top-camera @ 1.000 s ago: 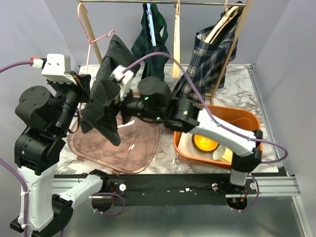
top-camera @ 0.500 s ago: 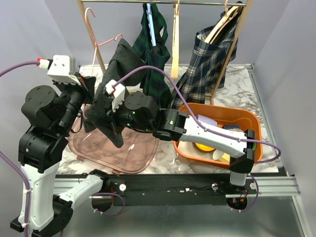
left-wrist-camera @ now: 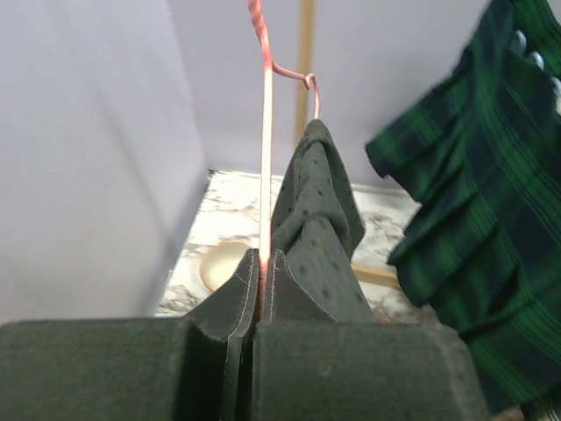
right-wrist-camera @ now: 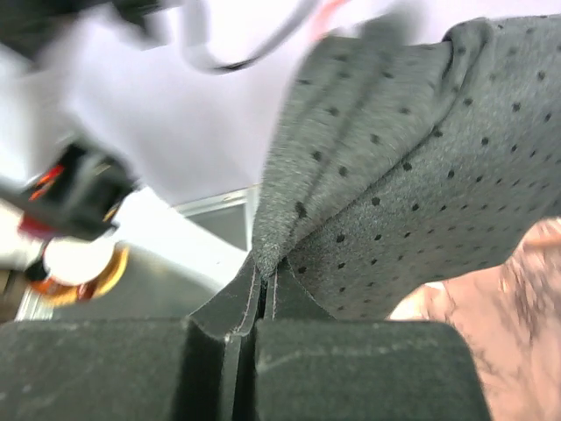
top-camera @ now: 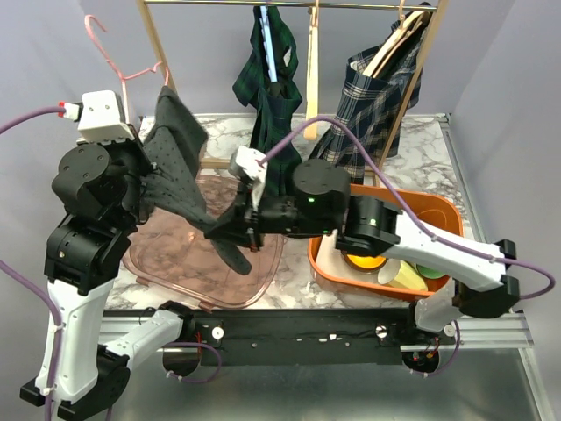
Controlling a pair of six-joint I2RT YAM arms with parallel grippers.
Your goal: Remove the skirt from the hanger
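A dark grey dotted skirt [top-camera: 180, 167] hangs from a pink wire hanger [top-camera: 123, 61] held up at the left of the top view. My left gripper [left-wrist-camera: 260, 263] is shut on the hanger's pink wire [left-wrist-camera: 266, 158], with the skirt [left-wrist-camera: 320, 228] bunched just beyond its fingers. My right gripper [right-wrist-camera: 266, 276] is shut on a fold of the skirt [right-wrist-camera: 421, 175]. From above, the right gripper [top-camera: 221, 232] pinches the skirt's lower end, which stretches down and to the right from the left gripper [top-camera: 147, 175].
Below the skirt lies a clear pink tray [top-camera: 175, 267]. An orange bin [top-camera: 443, 210] with items stands to the right. On the back rail hang a green plaid skirt [top-camera: 272, 70], a wooden hanger [top-camera: 311, 88] and a navy plaid skirt [top-camera: 377, 96].
The right gripper closed on the skirt and drew its lower end down and to the right. The left arm carried the hanger a little to the left, stretching the cloth.
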